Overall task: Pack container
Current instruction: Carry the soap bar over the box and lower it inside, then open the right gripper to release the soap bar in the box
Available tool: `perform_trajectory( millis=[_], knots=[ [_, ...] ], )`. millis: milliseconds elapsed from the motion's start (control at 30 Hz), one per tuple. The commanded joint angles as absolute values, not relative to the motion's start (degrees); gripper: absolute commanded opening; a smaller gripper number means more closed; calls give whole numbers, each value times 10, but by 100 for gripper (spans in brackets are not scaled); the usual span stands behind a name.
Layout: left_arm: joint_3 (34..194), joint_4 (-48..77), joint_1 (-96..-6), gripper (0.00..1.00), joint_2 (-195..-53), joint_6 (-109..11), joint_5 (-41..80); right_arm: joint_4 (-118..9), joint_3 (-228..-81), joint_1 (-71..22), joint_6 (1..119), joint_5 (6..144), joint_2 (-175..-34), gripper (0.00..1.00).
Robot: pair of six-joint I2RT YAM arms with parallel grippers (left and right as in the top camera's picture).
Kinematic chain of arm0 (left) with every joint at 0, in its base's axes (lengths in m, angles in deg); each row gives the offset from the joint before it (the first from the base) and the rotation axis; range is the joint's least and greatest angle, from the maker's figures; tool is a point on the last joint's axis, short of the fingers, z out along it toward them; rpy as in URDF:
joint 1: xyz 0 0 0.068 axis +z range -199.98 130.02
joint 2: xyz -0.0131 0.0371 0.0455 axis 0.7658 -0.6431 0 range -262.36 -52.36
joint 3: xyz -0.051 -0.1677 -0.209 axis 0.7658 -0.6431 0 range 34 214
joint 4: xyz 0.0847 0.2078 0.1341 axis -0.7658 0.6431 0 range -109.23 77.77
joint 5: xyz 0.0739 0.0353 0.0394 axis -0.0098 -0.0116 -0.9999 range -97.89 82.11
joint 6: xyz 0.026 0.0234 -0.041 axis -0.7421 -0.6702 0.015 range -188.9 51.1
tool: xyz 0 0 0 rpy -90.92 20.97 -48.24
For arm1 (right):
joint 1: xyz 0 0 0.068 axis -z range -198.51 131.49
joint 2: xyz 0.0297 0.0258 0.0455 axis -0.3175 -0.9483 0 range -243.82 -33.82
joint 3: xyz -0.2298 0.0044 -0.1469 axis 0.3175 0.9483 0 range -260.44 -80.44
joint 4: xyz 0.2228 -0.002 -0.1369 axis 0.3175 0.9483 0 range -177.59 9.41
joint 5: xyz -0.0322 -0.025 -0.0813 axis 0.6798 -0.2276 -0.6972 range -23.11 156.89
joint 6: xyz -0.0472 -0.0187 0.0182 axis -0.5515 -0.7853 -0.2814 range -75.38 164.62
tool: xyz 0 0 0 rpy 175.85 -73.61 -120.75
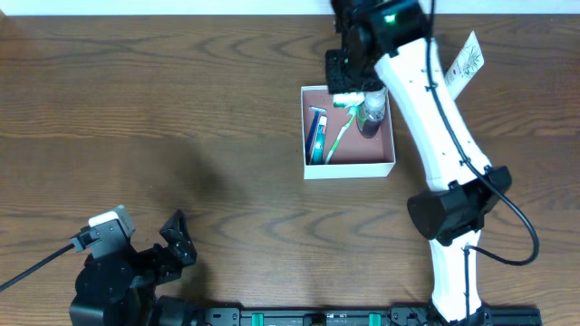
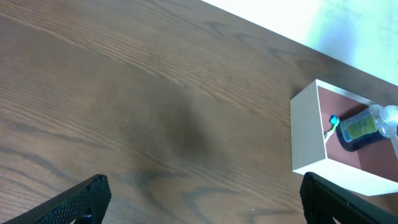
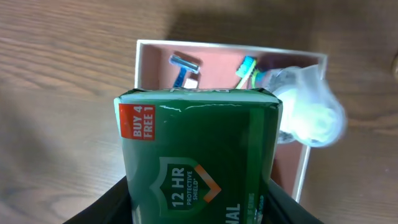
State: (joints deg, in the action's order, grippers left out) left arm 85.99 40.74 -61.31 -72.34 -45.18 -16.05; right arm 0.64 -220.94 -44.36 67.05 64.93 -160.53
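R gripper (image 3: 199,200) is clamped on the sides of a green pack (image 3: 199,137), poised above the container (image 1: 349,169) w/ the pack's end aimed at the floor, prob. so it drops in w/o hitting the razor (image 3: 185,64), toothbrush (image 1: 340,134) and bottle (image 1: 372,113) already lying inside. Container sits at the far-centre of the table (image 1: 181,109), under the R arm. L gripper (image 2: 208,205) hangs low near the front-left edge, jaws spread and empty, well apart from the box, likely parked clear of the placement.
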Motion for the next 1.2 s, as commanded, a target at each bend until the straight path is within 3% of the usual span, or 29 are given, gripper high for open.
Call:
perform_trajectory(
  millis=[0,1167],
  knots=[
    [860,407,-611,98,-721,-457,-170,-20,-2152,-457,699,627,-1597,37],
    [860,407,-611,98,-721,-457,-170,-261,-1845,-460,707,619,-1597,38]
  ],
)
